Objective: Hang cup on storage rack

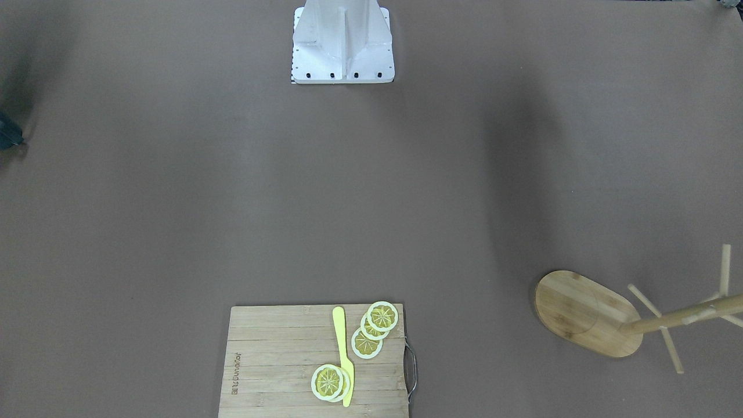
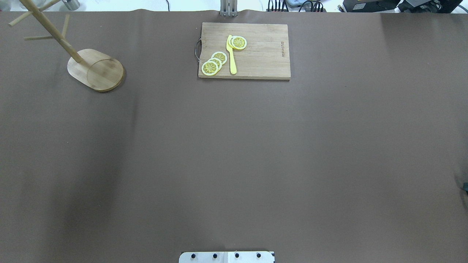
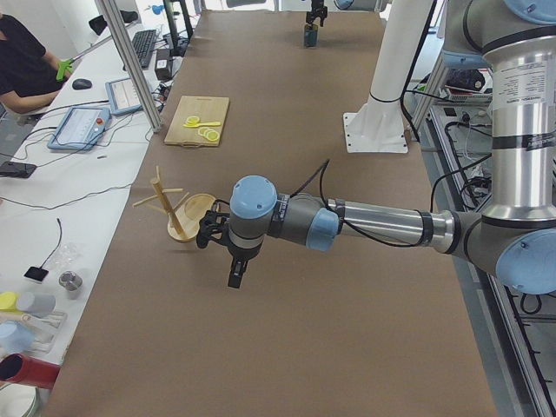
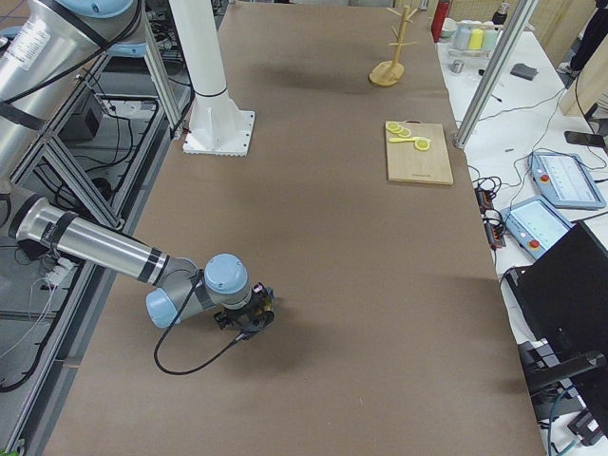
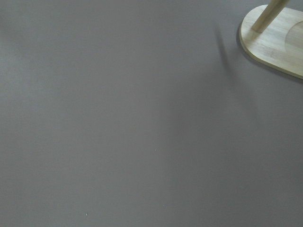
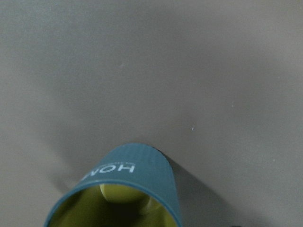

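The cup [image 6: 132,175], teal-blue and ribbed with white lettering and a yellow-green inside, fills the bottom of the right wrist view, close under the camera; no fingers show there. A teal sliver of the cup [image 1: 8,137] shows at the front view's left edge. My right gripper [image 4: 255,318] is low over the table at that spot; it is open and starting to close. The storage rack [image 2: 95,70] stands upright at the far left corner, its pegs bare. My left gripper [image 3: 236,269] hovers beside the rack's base [image 5: 277,42]; I cannot tell its state.
A bamboo cutting board [image 2: 263,54] with lemon slices [image 2: 214,63] and a yellow knife [image 2: 231,58] lies at the table's far middle edge. The robot's white base [image 1: 342,46] stands at the near edge. Brown table covering lies between them.
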